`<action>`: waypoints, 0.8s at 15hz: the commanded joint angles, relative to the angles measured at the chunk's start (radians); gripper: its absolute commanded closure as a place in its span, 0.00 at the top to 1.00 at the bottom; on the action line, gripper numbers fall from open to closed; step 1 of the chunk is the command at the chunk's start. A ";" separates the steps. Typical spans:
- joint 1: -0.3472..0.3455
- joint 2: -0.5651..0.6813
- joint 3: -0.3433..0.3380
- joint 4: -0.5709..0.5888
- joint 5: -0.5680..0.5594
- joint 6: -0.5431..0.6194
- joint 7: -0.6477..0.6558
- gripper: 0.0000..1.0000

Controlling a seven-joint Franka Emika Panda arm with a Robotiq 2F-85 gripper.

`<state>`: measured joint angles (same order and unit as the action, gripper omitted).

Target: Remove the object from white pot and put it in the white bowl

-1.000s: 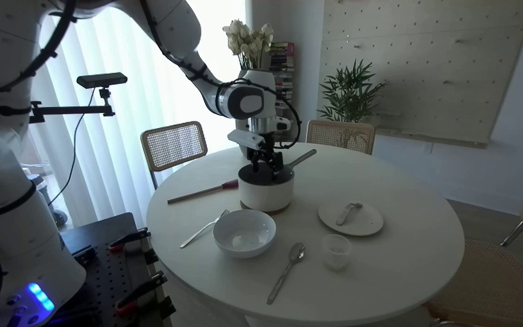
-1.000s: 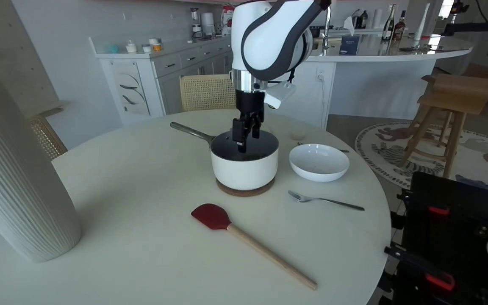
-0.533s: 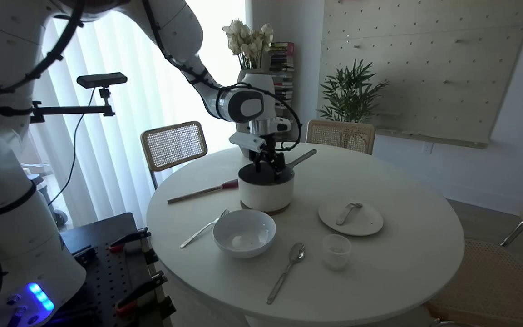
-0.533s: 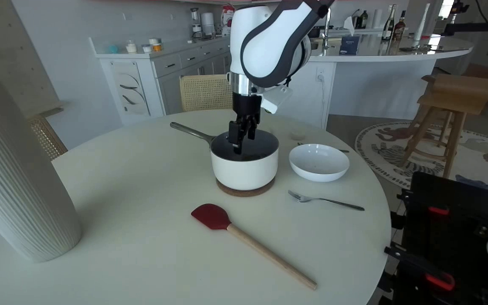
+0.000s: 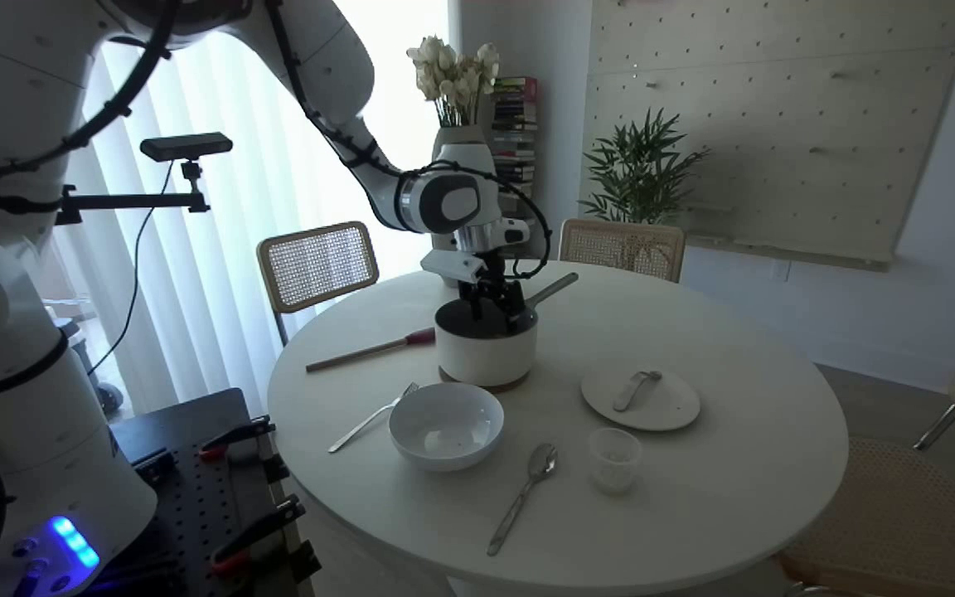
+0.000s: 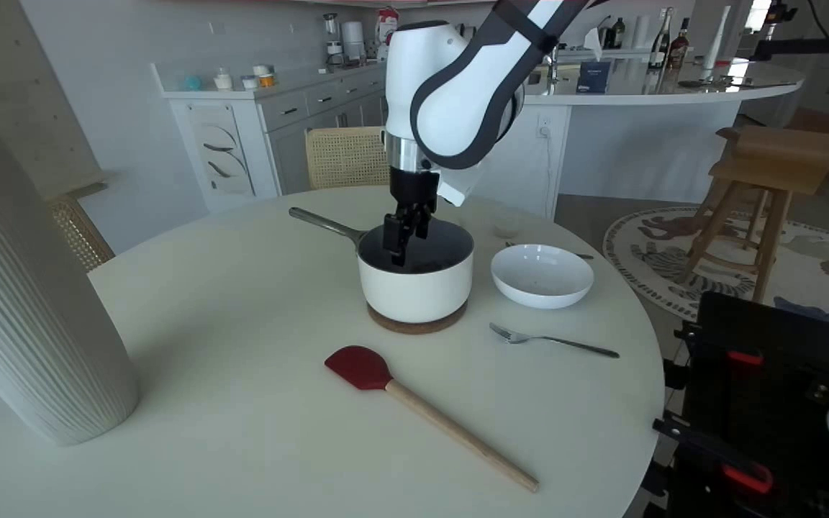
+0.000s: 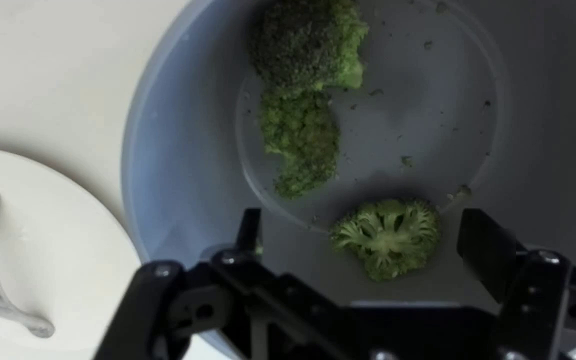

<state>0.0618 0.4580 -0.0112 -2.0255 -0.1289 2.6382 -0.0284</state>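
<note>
Closest in, the gripper (image 7: pixel 361 225) is spread wide, its fingers (image 7: pixel 488 250) well apart, at the mouth of the pot (image 7: pixel 168 150); how deep the tips reach I cannot tell. Between them, in the wrist view, lies a floret (image 7: pixel 388 237) (cut side up, its branching stem plain to see), resting in the pot with a gap toward each finger. Farther over in the pot are a dark-topped piece (image 7: pixel 300 45) and a paler piece (image 7: pixel 303 142), seeming to touch, with green crumbs (image 7: pixel 406 161) scattered about.

The pot sits on a brown trivet (image 6: pixel 414 328), its handle (image 6: pixel 324 223) pointing away from the bowl (image 6: pixel 542 270). The bowl stands upright near the pot, a gap between them in an exterior view. A fork (image 6: pixel 555 339) lies near the bowl, and a spatula (image 6: pixel 422 409) (red blade, wooden shaft) lies aslant on the table (image 6: pixel 242 403) near the trivet.

Farther out, in an exterior view, come a spoon (image 5: pixel 521 501), a clear cup (image 5: pixel 614 460) and a plate (image 5: pixel 661 408) with a metal utensil (image 5: pixel 633 391) on it. A ribbed vase (image 6: pixel 40 288) rises from the table too.

Beyond stand rattan chairs (image 5: pixel 317 265), a leafy plant (image 5: pixel 643 170), a stool (image 6: pixel 778 165) on a patterned rug (image 6: pixel 817 252) and, past that, a counter (image 6: pixel 637 99).
</note>
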 commanded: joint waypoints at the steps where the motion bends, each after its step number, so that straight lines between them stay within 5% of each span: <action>1: 0.021 0.033 -0.017 0.026 -0.025 0.028 0.040 1.00; 12: 0.032 0.094 -0.031 0.024 -0.021 0.152 0.041 1.00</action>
<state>0.0776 0.5304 -0.0261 -2.0191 -0.1347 2.7595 -0.0126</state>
